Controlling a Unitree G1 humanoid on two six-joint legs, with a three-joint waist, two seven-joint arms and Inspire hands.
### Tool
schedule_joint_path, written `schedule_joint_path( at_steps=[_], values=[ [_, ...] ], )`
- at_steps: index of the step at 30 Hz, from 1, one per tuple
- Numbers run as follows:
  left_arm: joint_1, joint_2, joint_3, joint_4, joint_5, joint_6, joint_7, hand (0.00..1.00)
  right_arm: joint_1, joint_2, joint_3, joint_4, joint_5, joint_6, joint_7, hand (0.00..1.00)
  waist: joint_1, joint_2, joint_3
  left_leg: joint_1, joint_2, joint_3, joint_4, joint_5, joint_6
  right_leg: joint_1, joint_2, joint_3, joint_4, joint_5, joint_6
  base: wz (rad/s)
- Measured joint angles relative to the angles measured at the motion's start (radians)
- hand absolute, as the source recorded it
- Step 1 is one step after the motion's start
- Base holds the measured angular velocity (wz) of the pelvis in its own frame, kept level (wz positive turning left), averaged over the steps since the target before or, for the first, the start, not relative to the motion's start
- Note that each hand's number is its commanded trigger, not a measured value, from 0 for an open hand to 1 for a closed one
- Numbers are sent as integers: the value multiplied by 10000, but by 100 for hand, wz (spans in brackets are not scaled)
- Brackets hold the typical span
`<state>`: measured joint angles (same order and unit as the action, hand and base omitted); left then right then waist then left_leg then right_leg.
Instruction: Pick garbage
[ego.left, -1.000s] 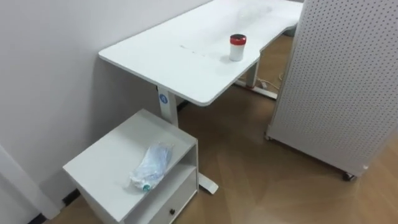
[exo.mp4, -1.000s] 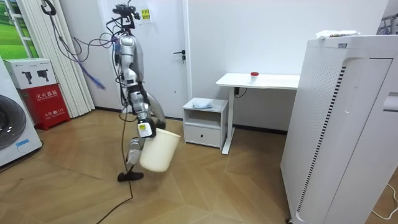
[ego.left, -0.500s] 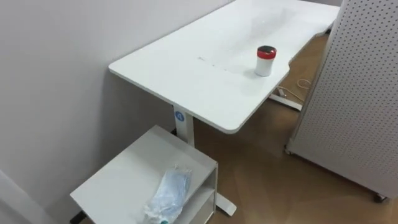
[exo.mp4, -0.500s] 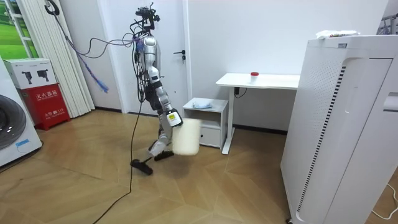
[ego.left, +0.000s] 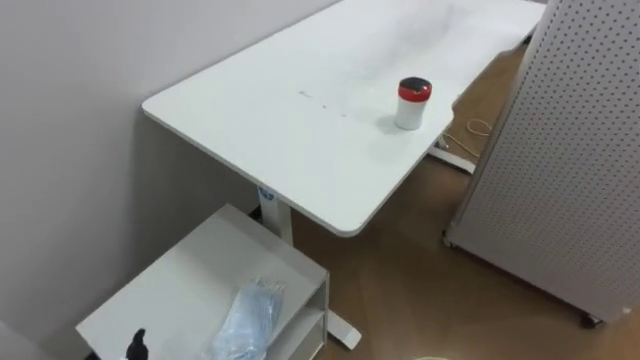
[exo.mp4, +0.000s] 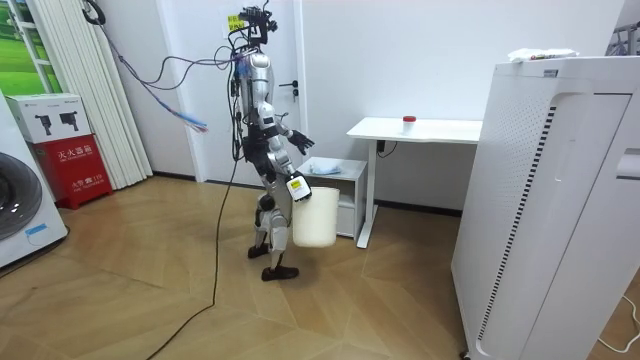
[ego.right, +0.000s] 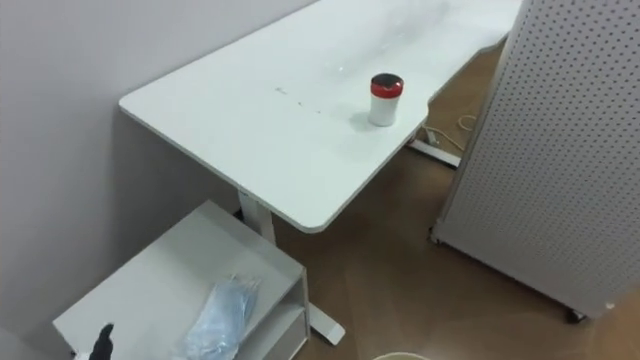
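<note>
White bin (exo.mp4: 316, 215) hanging from the right hand (exo.mp4: 298, 189), rubbish (ego.left: 245, 320) not yet picked.
Right hand: closed on the bin's rim. Left hand (exo.mp4: 299, 142): lifted, fingers spread, empty. Rubbish: crumpled clear plastic on the low cabinet (ego.left: 190, 275) beside the desk (ego.left: 300, 130). Grasp and drop, I judge, both remain.

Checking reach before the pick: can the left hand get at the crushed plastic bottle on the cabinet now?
Probably yes: the left hand shows at the near corner of the cabinet, and nothing lies between it and the crushed plastic bottle.
</note>
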<state>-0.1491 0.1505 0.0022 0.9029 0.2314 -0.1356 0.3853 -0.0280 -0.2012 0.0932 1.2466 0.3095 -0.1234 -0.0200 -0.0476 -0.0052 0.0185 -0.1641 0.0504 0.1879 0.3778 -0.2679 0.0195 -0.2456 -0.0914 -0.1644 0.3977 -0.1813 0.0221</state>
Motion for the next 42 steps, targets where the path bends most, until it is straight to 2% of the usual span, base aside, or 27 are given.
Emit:
schedule_joint_path(
  at_steps=[3,5,6,9,10,11,12,13,15,16,19,23,25,28,33,36,37,42],
  values=[
    [-686,13,-262,340,251,-258,289,0,-340,16,246,36,-4,26,15,100,-63,-36,110,-357,72,147,27,4,-6,-427,-10,14,22,67,-57,-14],
    [-917,28,-492,574,339,-270,459,0,-380,15,328,-28,-3,4,43,100,-162,-36,124,-554,85,179,93,4,-6,-639,-12,12,32,110,-67,-10],
    [-1054,82,-645,769,366,-279,521,0,-516,16,405,-17,-3,7,102,100,-325,-28,157,-770,88,166,239,3,-5,-827,-36,12,140,110,-67,0],
    [-1537,144,-989,1198,356,-316,576,0,-843,0,546,-21,4,-154,174,100,-478,-14,221,-1454,85,154,641,2,-3,-1504,-120,2,483,110,-68,1],
    [-1766,171,-1076,1339,369,-372,623,0,-998,-6,668,-6,14,-211,170,100,-538,5,300,-1688,93,128,840,2,-2,-1700,-133,13,601,109,-70,6],
    [-1892,185,-1112,1442,369,-405,664,0,-1072,-16,750,8,14,-234,158,100,-565,14,337,-1783,104,127,923,1,-2,-1781,-138,14,659,109,-72,4],
    [-2251,222,-1229,1676,370,-465,755,0,-1202,-42,861,7,13,-324,150,100,-576,43,458,-1970,114,126,1065,-8,13,-1951,-152,13,770,109,-80,0],
    [-2540,236,-1242,1852,371,-562,865,0,-1328,-66,931,-10,23,-330,139,100,-576,88,496,-2152,118,134,1082,-62,84,-2211,-167,6,919,116,-109,0],
    [-2856,293,-1369,1999,340,-647,1052,0,-1496,-101,1128,-41,50,-319,89,100,-586,114,525,-2501,99,172,1223,-85,102,-2656,-268,-42,1198,118,-159,-6],
    [-2955,310,-1500,2061,333,-669,1149,0,-1588,-153,1288,-73,147,-326,77,100,-589,168,566,-2689,113,187,1393,-131,110,-2847,-289,-54,1343,123,-187,-8],
    [-2970,315,-1729,2195,343,-702,1330,0,-1612,-199,1568,-85,593,-430,-63,100,-602,209,584,-3051,266,281,1834,-334,109,-3188,-238,-19,1661,67,-279,-11],
    [-2960,350,-1733,2267,342,-702,1363,0,-1601,-222,1677,-75,1140,-503,-244,100,-707,201,583,-3566,318,267,2320,-444,116,-3629,-238,-6,1906,22,-339,-4],
    [-2964,536,-1898,2320,340,-705,1537,0,-1612,-205,1711,-195,1262,-533,-317,100,-860,197,575,-3978,449,256,2668,-522,141,-3959,-191,-7,2071,25,-357,0],
    [-2976,723,-2101,2527,339,-707,1597,0,-1609,-225,1802,-292,1404,-608,-342,100,-969,189,571,-4251,471,262,2904,-574,165,-4225,-207,26,2272,18,-366,-2],
    [-3017,741,-2112,2816,337,-689,1716,0,-1620,-307,1918,-534,1510,-611,-342,100,-999,177,571,-4560,465,276,3182,-615,201,-4571,-205,214,2521,2,-356,0],
    [-3194,760,-2119,3040,346,-674,1713,0,-1626,-331,1917,-731,1530,-609,-340,100,-1135,174,570,-4950,482,224,3513,-676,229,-4858,-189,183,2703,-1,-361,-1],
    [-3279,802,-2122,3148,349,-673,1714,0,-1623,-333,1941,-792,1597,-598,-353,100,-1157,170,569,-5147,605,218,3753,-770,241,-5008,-135,186,2817,-9,-374,-8],
    [-3478,1167,-2452,3331,371,-658,1745,0,-1632,-333,2003,-933,2036,-605,-525,100,-1444,144,567,-5795,690,213,4227,-880,323,-5603,-127,253,3132,1,-364,-4]
  ],
)
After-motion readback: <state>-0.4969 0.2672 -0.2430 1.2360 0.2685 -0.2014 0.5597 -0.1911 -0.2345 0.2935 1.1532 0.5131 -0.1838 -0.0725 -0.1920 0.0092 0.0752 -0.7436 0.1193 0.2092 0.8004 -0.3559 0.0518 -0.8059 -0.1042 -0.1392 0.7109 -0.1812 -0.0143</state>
